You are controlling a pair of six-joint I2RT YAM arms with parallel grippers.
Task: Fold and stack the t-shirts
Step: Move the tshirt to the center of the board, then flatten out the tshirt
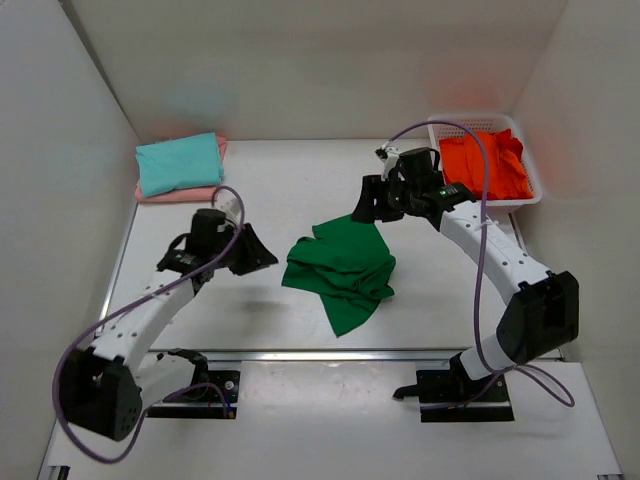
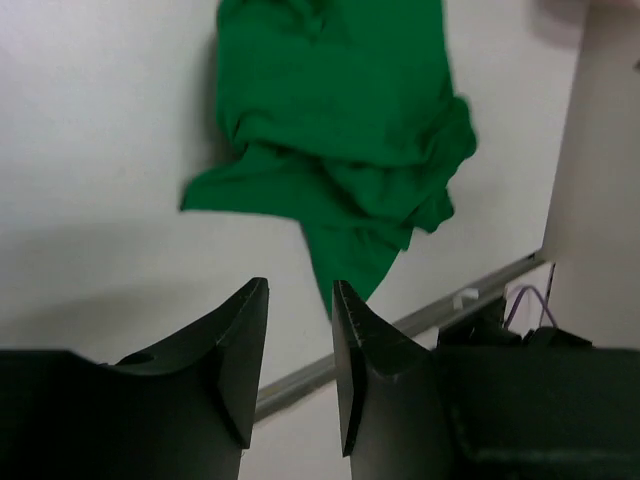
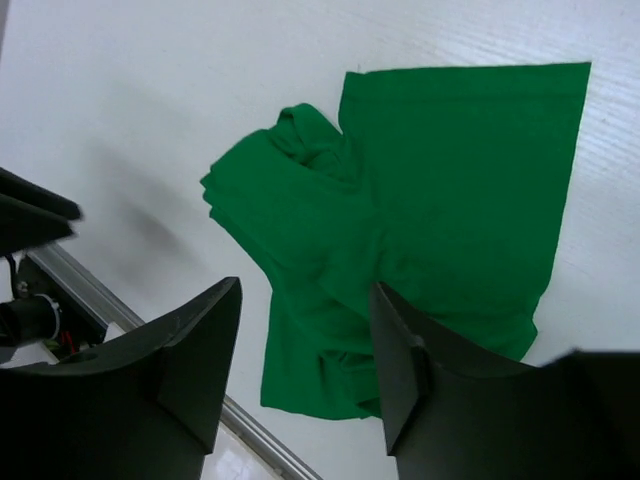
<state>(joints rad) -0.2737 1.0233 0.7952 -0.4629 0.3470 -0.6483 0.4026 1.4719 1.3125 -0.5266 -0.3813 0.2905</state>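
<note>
Green shirt (image 1: 340,268) lies crumpled mid-table (image 1: 290,170), between the two grippers and touched by neither. Teal shirt (image 1: 178,163), folded, sits on the folded pink shirt (image 1: 180,194) in the far left corner. Orange shirt (image 1: 487,165) is heaped in the basket (image 1: 465,120) in the far right corner. Left gripper (image 1: 258,250) is just left of the green shirt. Right gripper (image 1: 368,200) is by its far right edge.

Left wrist: left gripper (image 2: 300,290) has its jaws apart with nothing between them. Green shirt (image 2: 340,130) lies ahead on the table, bunched.

Right wrist: right gripper (image 3: 305,290) has its jaws wide apart and empty, above the green shirt (image 3: 460,180). One part of the shirt lies flat, the rest is rumpled.
</note>
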